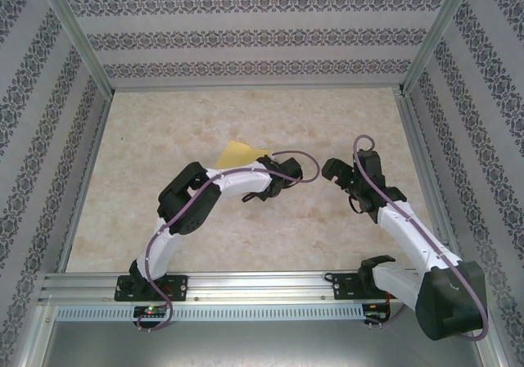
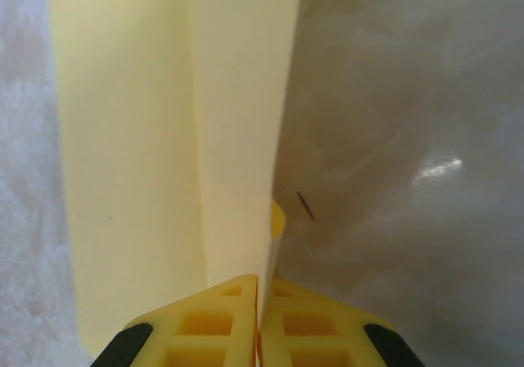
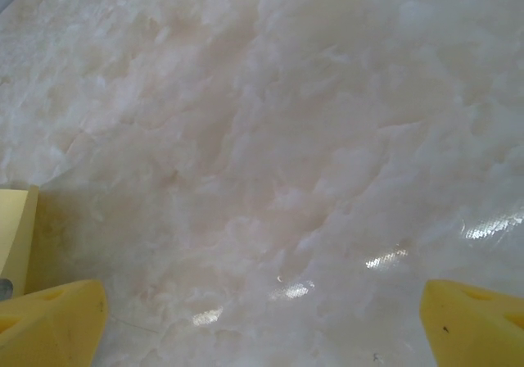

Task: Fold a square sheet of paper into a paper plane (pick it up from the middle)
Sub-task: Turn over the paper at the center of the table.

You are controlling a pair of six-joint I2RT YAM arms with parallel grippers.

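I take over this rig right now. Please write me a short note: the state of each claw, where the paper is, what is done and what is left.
Left claw: shut, pinching the yellow paper between its fingers.
Right claw: open and empty, over the bare table.
Paper: in the top view it sits mid-table, partly hidden behind the left arm. The wrist view shows one long bend or crease in it.
Done: the paper is gripped. I cannot tell how many folds are made.
Left: the paper is wide and looks far from finished, so the folding probably goes on.
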